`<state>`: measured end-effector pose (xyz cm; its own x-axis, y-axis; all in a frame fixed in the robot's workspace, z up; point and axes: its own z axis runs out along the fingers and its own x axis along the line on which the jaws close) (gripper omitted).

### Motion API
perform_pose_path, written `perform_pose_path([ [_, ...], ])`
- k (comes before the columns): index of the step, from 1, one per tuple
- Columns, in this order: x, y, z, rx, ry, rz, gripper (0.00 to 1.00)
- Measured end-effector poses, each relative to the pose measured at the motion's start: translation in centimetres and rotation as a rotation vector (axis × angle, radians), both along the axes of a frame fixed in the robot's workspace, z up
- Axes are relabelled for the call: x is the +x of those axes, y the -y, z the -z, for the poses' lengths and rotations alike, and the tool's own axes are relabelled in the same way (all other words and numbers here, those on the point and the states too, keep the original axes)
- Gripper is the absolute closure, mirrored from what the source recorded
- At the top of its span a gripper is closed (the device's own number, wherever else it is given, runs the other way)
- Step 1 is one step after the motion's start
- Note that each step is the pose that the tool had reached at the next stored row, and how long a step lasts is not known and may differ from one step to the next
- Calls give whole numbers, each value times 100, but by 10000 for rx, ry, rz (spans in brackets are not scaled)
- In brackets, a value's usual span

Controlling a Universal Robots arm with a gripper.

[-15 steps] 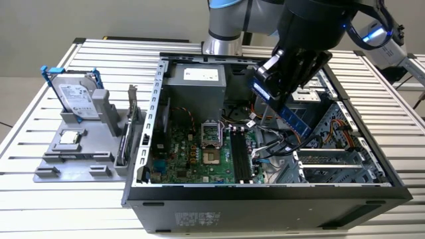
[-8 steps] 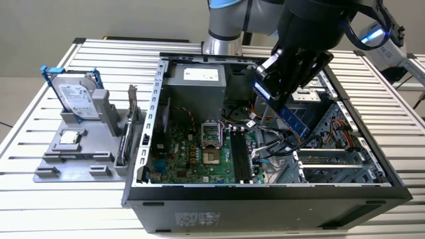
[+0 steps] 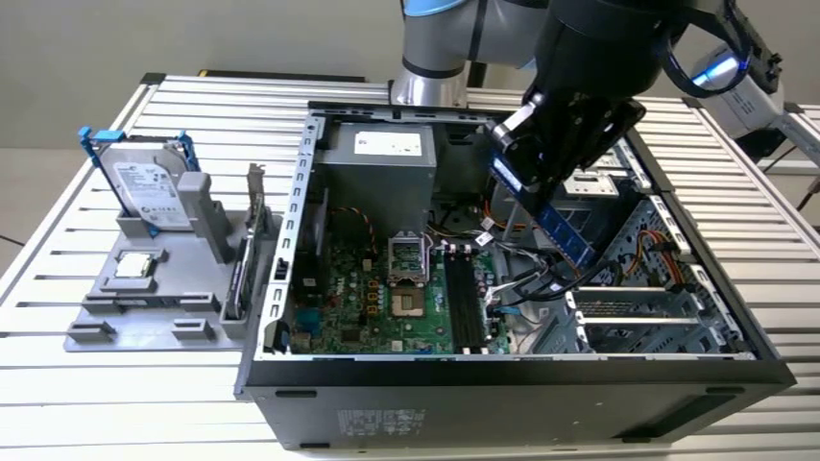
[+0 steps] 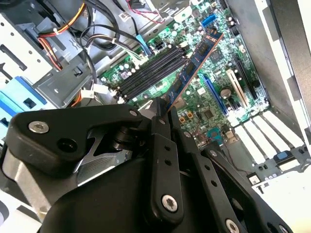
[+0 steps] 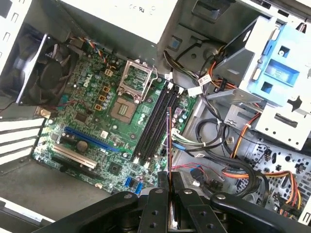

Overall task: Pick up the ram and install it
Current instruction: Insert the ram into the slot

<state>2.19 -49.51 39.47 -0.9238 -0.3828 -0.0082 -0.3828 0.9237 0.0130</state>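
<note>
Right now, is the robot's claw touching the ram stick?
Touching. In the second wrist view the gripper pinches the near end of the ram between its fingers, with no gap.

Slatted pale metal table [image 3: 115,403], shown in the exterior view, with ribs running from that view's left to its right. Resting directly on it, two items: an open computer case [image 3: 513,408], side panel off and interior facing up, set at the middle and toward the exterior view's right; a grey holder [image 3: 141,312], just beside the case on the exterior view's left, low and stepped. Slats visible in front of, behind and beside both.
</note>
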Motion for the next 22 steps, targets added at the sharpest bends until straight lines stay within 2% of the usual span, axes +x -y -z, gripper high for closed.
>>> perform_pose_path([
  [22, 0, 0, 0, 0, 0, 986, 100],
])
